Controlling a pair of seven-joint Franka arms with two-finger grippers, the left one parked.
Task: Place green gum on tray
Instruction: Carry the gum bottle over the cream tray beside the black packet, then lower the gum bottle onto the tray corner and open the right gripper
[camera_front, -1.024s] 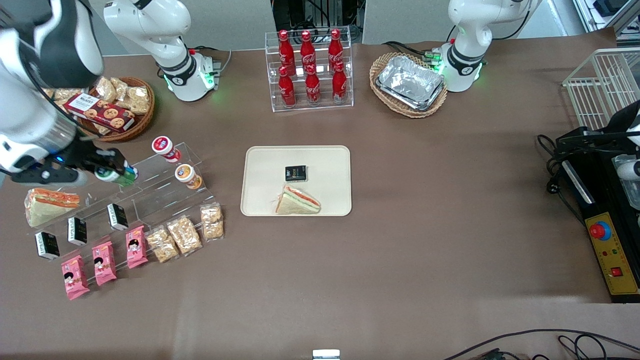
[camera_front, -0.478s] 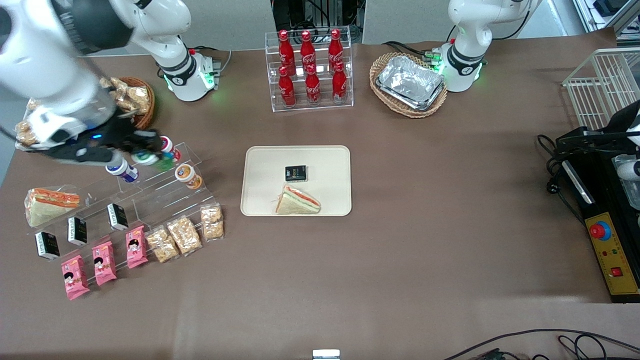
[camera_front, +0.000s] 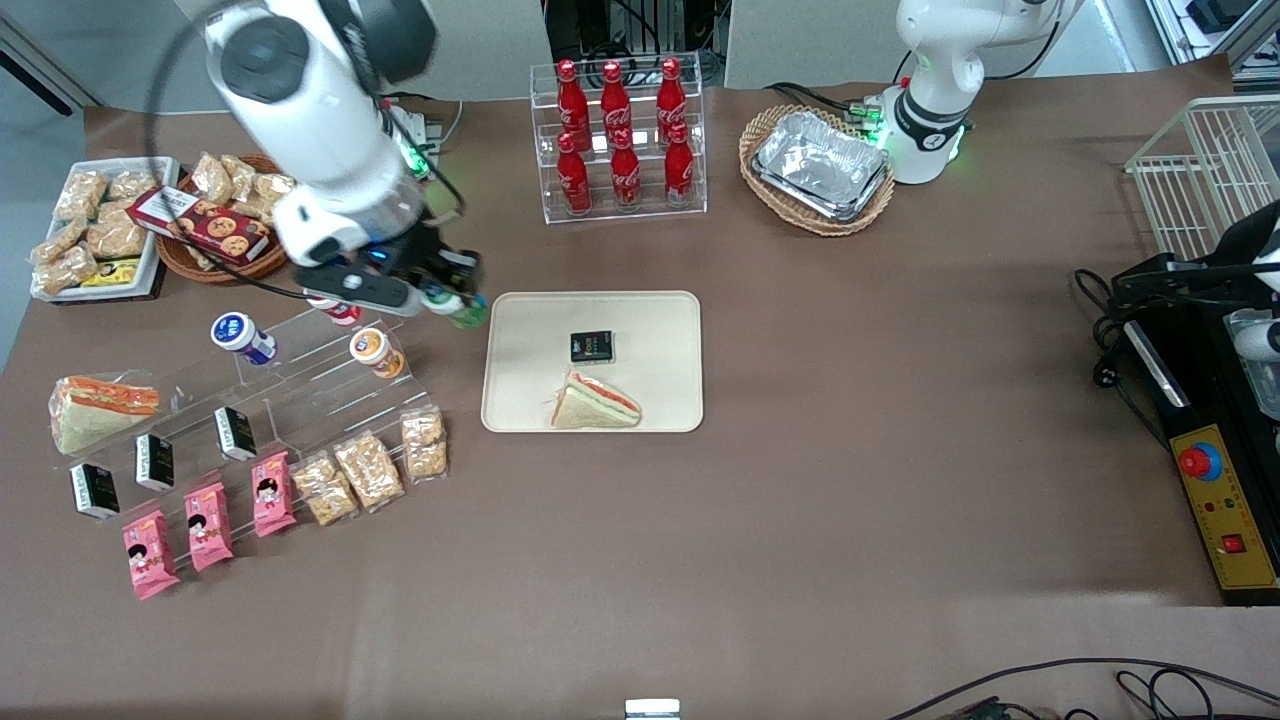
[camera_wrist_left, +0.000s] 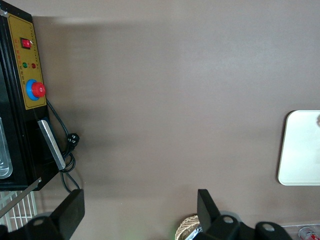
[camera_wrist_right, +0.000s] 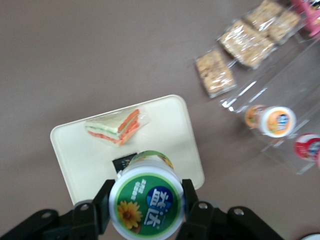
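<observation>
Carry step under way: gripper (camera_front: 452, 303) clamped on green gum (camera_wrist_right: 146, 201), held aloft just beside tray (camera_front: 530, 400) at the edge toward the working arm's end. Next, by judgement: shift over bare tray surface clear of sandwich (camera_front: 596, 401) and black packet (camera_front: 591, 346), lower, release.

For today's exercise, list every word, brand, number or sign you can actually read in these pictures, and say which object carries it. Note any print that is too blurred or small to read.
"益达": white lid of the small translucent green gum bottle held in the right gripper at the flat beige tray's edge, with a sunflower picture.
"Coca-Cola" script: red bottles in the clear rack, only just recognisable.
Too small or blurred: orange-lidded bottle, blue-lidded bottle, red biscuit box, small black packet, yellow control panel.
</observation>
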